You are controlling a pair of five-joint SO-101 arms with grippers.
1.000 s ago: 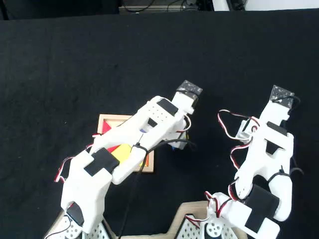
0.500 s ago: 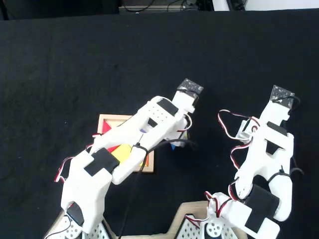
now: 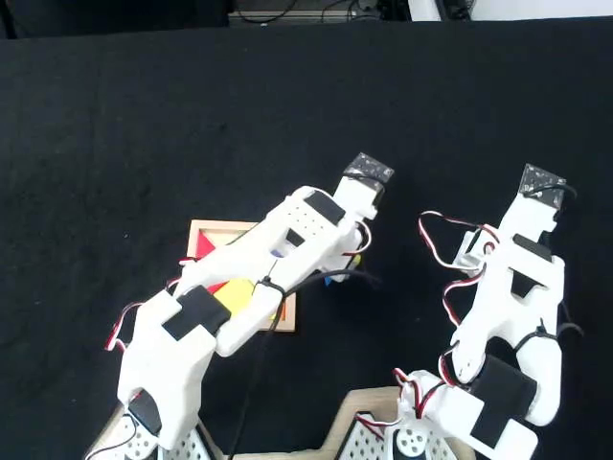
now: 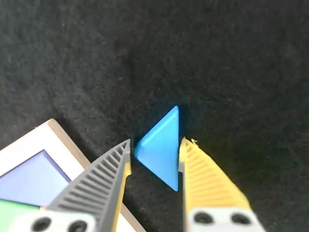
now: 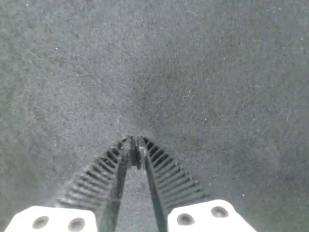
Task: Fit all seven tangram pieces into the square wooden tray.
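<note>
Tangram work sits toward the left of the black table (image 3: pixel 115 125). The wooden tray (image 3: pixel 216 228) lies flat there, and my left arm (image 3: pixel 249 278) stretches across it and covers most of its inside. From the high view I can make out 2 pieces in the tray beside that arm: a red piece (image 3: pixel 203 245) near the far rim and a yellow piece (image 3: pixel 233 293) closer to my base. My left wrist camera catches 1 corner of the tray with a lavender piece (image 4: pixel 29 176) and a sliver of a green piece (image 4: pixel 9 210) seated inside.

Just beyond the tray's right rim, outside it, the blue triangle (image 4: pixel 161 147) lies flat on the table. My left jaws are drawn in around it, pointing down at the table. The grey finger (image 4: pixel 104 179) meets 1 corner of the triangle, and the yellow finger (image 4: pixel 205 183) presses along the opposite edge, so the piece is pinched between the 2.

Farther right, well apart from the tray and triangle, my right arm (image 3: pixel 508 287) is folded near its base. My right jaws are closed, their tips touching each other, over bare black table.
</note>
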